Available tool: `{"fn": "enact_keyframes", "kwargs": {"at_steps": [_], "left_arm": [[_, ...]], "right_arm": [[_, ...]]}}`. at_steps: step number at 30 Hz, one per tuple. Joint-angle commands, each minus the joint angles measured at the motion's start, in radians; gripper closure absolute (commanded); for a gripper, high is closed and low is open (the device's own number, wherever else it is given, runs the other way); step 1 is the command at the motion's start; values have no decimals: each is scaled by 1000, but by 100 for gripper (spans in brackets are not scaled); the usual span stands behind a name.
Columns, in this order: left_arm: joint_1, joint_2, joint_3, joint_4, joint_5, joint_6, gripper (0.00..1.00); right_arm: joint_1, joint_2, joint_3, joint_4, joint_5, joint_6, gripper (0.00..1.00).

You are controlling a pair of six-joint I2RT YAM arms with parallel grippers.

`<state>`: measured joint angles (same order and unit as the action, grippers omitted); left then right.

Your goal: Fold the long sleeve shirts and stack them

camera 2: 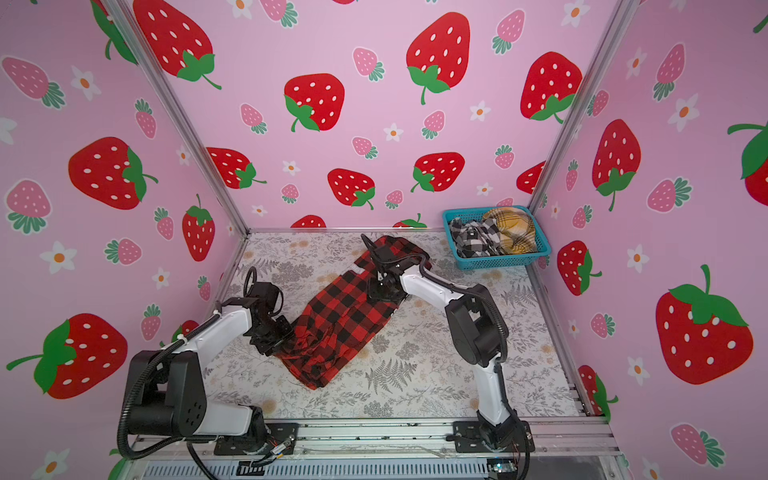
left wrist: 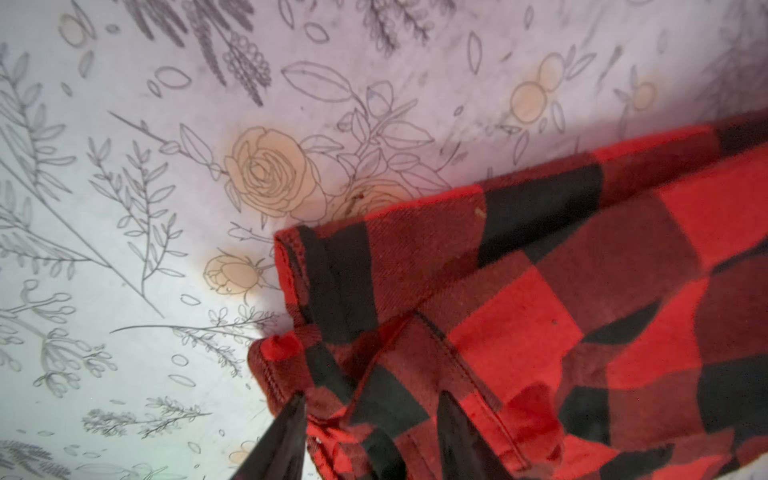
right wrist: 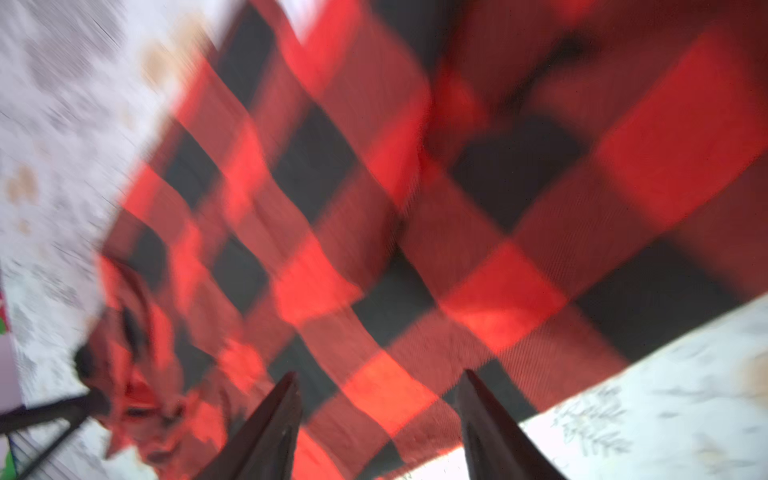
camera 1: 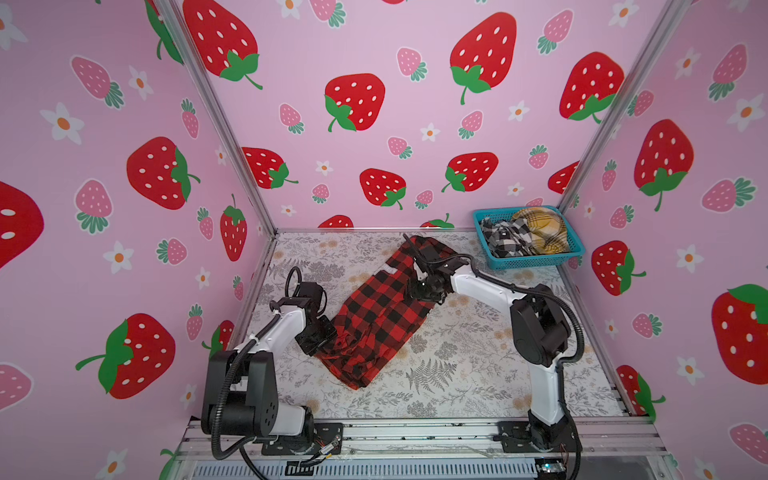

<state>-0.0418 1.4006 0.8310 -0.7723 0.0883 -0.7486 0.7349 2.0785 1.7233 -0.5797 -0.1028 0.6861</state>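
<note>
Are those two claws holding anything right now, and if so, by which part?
Nothing seems held. The left gripper and right gripper both stand with jaws apart over the red-and-black shirt, which lies on the table.

— What surrounds it?
— Pink walls printed with red strawberries and white flowers (camera 1: 374, 50), joined by silver metal corner posts (camera 1: 222, 129).
— And underneath?
— A white tabletop with grey leaf-and-rose drawings (camera 1: 457, 374), evenly lit.
</note>
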Motion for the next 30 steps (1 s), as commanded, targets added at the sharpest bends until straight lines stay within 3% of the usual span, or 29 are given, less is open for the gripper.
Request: {"fn": "enact_keyframes", "kwargs": {"at_steps": [1, 5, 8, 15, 23, 27, 30], "left_arm": [[-30, -64, 15, -78, -10, -28, 44], [-63, -85, -14, -69, -5, -49, 40], [-63, -54, -15, -57, -1, -46, 41], [-62, -16, 13, -70, -36, -16, 37], [-63, -6, -13, -60, -50, -8, 35], [-61, 25, -26, -39, -31, -14, 38], [-61, 35, -33, -26, -21, -13, 41]], "right_arm": [[-48, 111, 208, -152, 136, -70, 33], [-80, 316, 541, -291, 173, -111, 31], [-94, 422, 696, -311, 167, -127, 29], [-99, 446, 613, -81, 64, -191, 29], [-95, 480, 619, -51, 36, -179, 26], [-95, 529, 659, -78, 34, -163, 39], [-98, 545, 680, -115, 55, -155, 64]]}}
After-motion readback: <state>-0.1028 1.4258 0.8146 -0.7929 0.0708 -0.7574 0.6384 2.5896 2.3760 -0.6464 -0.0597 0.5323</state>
